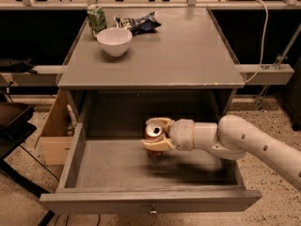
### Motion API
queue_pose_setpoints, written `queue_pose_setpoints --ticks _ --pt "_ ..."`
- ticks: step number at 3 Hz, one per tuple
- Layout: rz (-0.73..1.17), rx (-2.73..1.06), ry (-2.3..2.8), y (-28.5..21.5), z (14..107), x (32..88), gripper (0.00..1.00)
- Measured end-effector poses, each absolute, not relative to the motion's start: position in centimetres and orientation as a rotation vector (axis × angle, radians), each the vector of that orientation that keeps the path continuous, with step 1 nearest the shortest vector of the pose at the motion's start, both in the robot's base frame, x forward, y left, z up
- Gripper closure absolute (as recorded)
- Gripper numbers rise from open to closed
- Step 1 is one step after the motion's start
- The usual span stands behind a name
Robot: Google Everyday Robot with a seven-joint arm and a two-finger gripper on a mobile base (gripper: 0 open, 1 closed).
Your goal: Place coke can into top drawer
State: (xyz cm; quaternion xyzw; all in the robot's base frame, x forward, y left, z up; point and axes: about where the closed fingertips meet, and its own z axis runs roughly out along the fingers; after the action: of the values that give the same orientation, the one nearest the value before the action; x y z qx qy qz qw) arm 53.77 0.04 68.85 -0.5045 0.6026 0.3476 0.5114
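While the green can (pixel 96 19), white bowl (pixel 114 40) and crumpled bag (pixel 139 22) sit back left on the tabletop (pixel 183 55), I see my pincer (pixel 156 134) clamped around the coke can (pixel 154 131) inside the open top drawer (pixel 74 157), hiding its body; the arm (pixel 244 142) is cut off rightward.

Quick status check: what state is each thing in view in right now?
top drawer: pulled open.
coke can: held over the drawer's floor.
gripper: shut on the coke can, inside the drawer.
green can: upright on the cabinet top.
white bowl: upright, beside the green can.
snack bag: crumpled, lying flat.
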Motion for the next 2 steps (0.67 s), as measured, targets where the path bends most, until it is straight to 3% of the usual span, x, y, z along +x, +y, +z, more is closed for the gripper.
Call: queue_pose_setpoints --ticks 1,2 --pt "0.925 -1.134 1.495 0.48 66.46 53.92 1.0" --pt "0.937 -1.125 1.499 0.57 66.14 53.91 0.84"
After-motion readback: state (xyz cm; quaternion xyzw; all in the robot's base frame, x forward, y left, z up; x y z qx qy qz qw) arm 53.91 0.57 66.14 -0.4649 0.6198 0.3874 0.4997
